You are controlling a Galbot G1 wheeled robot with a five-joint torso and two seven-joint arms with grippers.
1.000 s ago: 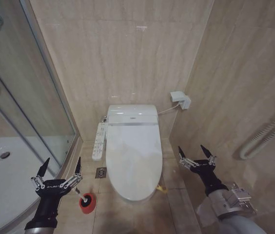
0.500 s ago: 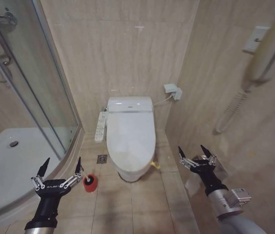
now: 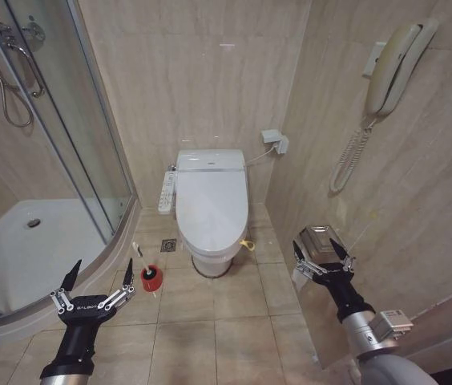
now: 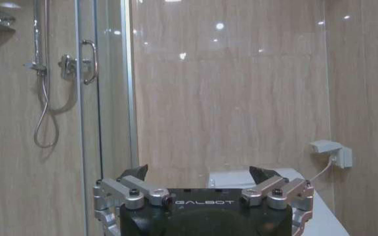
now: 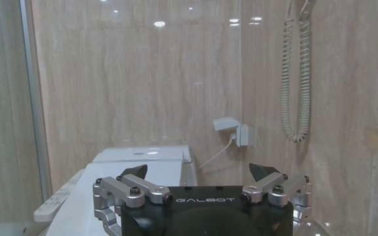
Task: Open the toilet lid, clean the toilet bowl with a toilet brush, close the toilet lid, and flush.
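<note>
The lid [image 3: 211,200] is down on the toilet, a glossy white oval against the far wall, with a yellow strap [image 3: 248,244] hanging at its near right rim. The brush [image 3: 142,263] stands in a red cup [image 3: 151,278] on the floor, just left of the toilet's near end, its thin white handle tilted left. The left gripper [image 3: 99,274] hovers near left, fingers spread and empty. The right gripper [image 3: 319,251] hovers near right by the wall, likewise spread and empty.
</note>
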